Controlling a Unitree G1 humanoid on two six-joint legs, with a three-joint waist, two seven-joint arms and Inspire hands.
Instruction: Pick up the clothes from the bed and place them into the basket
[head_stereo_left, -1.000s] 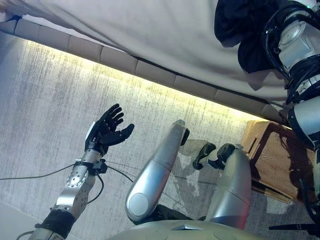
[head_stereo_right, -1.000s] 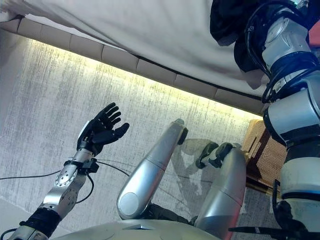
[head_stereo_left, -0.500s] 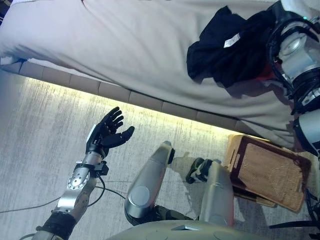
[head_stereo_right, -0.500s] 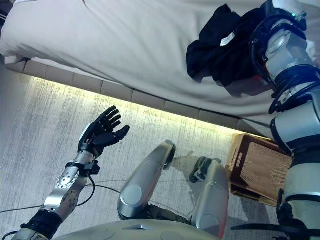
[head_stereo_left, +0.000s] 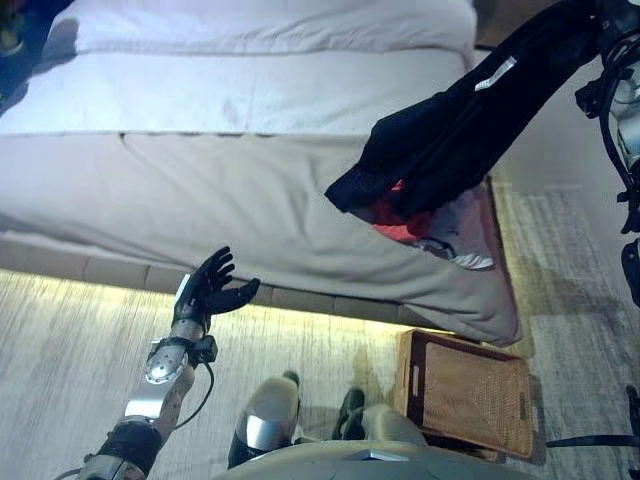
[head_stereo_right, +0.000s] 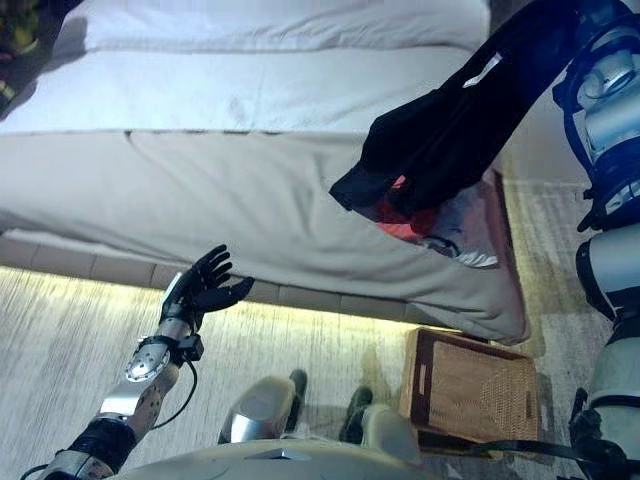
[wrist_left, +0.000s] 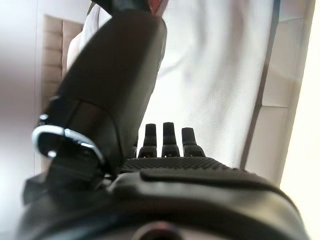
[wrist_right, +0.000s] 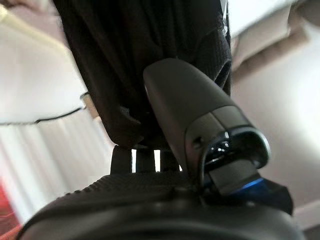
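Observation:
A black garment (head_stereo_left: 450, 130) hangs in the air above the right end of the bed (head_stereo_left: 220, 180), stretched down from the upper right. In the right wrist view my right hand (wrist_right: 125, 210) is shut on it, its thumb (wrist_right: 185, 110) pressed against the black cloth (wrist_right: 135, 65). Under the garment, a red piece (head_stereo_left: 395, 212) and a pale piece (head_stereo_left: 455, 235) lie near the bed's corner. The wicker basket (head_stereo_left: 410, 375) stands on the floor below that corner. My left hand (head_stereo_left: 210, 290) is open and empty, raised in front of the bed's side.
The bed's padded base (head_stereo_left: 110, 270) runs along the carpet (head_stereo_left: 60, 380) with a lit strip beneath. White bedding (head_stereo_left: 250, 60) covers the far part of the bed. Carpet also shows to the right of the bed (head_stereo_left: 560, 260).
The whole picture has shifted, so the camera has moved. The black garment, which lay bunched on the bed, has come up and now hangs stretched from my right hand. The left hand keeps its pose.

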